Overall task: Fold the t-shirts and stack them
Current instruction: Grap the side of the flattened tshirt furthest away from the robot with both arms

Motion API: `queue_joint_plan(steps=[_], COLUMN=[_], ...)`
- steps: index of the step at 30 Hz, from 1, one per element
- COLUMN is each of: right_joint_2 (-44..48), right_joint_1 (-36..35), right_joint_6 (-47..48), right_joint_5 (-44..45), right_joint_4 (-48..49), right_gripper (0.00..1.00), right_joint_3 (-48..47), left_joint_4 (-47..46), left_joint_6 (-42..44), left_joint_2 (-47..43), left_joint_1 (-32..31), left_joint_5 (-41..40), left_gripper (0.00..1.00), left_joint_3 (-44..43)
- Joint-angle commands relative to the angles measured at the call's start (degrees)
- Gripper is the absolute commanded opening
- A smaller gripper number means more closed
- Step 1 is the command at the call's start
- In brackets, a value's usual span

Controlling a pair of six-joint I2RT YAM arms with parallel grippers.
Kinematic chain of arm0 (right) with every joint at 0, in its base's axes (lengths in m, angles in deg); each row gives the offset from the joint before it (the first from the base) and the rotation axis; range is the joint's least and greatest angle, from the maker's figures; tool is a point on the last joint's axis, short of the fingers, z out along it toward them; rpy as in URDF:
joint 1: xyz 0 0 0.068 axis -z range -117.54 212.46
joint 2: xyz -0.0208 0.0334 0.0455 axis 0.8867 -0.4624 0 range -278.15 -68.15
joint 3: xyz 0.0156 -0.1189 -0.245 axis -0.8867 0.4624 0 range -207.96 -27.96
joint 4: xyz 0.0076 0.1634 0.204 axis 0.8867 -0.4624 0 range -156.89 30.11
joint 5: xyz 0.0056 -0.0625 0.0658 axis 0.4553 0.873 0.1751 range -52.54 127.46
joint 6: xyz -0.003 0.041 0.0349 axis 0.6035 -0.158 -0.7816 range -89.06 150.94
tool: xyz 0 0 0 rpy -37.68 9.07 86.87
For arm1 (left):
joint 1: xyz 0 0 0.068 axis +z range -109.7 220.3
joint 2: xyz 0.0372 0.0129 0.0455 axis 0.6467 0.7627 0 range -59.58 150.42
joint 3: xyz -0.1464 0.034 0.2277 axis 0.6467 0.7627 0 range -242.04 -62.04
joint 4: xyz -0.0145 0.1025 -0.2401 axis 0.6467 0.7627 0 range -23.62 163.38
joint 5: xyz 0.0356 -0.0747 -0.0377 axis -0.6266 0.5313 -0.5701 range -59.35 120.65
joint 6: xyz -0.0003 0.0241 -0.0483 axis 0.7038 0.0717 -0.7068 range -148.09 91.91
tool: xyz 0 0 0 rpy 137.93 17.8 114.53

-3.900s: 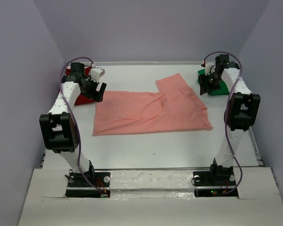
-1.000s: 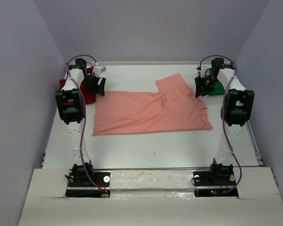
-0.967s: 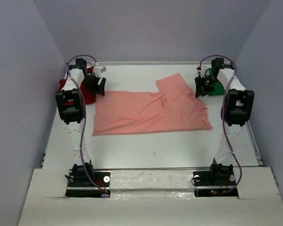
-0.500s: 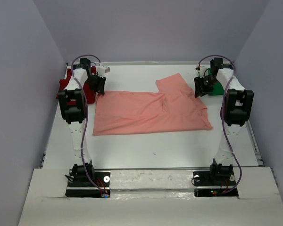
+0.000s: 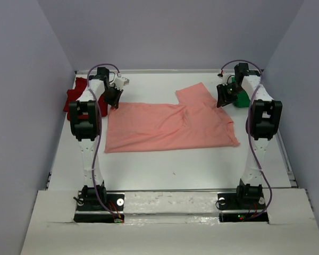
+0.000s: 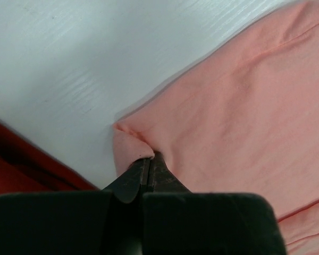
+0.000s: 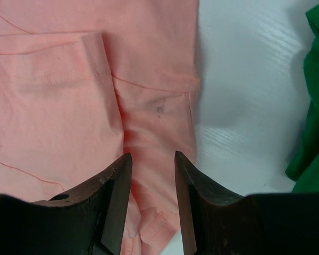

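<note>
The salmon-pink t-shirt (image 5: 170, 125) lies spread flat mid-table, one sleeve pointing to the far right. My left gripper (image 5: 116, 101) is at its far left corner. In the left wrist view the gripper (image 6: 149, 156) is shut on a pinched-up bit of that pink corner (image 6: 244, 117). My right gripper (image 5: 221, 101) hangs over the shirt's far right edge. Its jaws (image 7: 153, 159) stand open astride a ridge of pink cloth (image 7: 58, 95). The dark red shirt (image 5: 77, 94) is bunched at the far left. The green shirt (image 5: 240, 98) lies at the far right.
The white table (image 5: 170, 170) is walled in by lilac panels on three sides. Red cloth (image 6: 10, 170) lies just left of my left fingers. Green cloth (image 7: 316, 117) lies right of my right fingers, with bare table between.
My left gripper moved right, off the red shirt, to the pink shirt's corner and shut on it. My right gripper shifted left from the green shirt onto the pink shirt's edge, its jaws narrowing.
</note>
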Motion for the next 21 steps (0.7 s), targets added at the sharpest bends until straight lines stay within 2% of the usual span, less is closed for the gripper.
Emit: queue_joint_plan(steps=[1, 6, 13, 21], right_joint_2=[-1.16, -5.64, -8.37, -12.06], right_joint_1=[-0.58, -1.63, -2.17, -2.17], right_joint_6=[0.57, 0.92, 1.27, 2.06], right_joint_5=[-3.47, -4.44, -5.41, -5.24], right_joint_4=[-0.38, -1.7, -0.39, 0.14], right_gripper=[0.43, 0.45, 0.5, 0.51], right_joint_3=[-4.51, -10.65, -15.15, -19.37], left_joint_4=[-0.25, 0.19, -0.42, -0.6], left_joint_6=[-1.34, -1.69, -1.95, -1.78], left_joint_2=[-4.53, -5.15, -7.08, -9.36], left_joint_1=[-1.92, -2.89, -3.06, -3.06], left_joint_5=[-2.12, -1.77, -1.85, -2.2], left_gripper=[0.0, 0.0, 0.0, 0.0], left_joint_3=[2.58, 3.54, 6.35, 9.61])
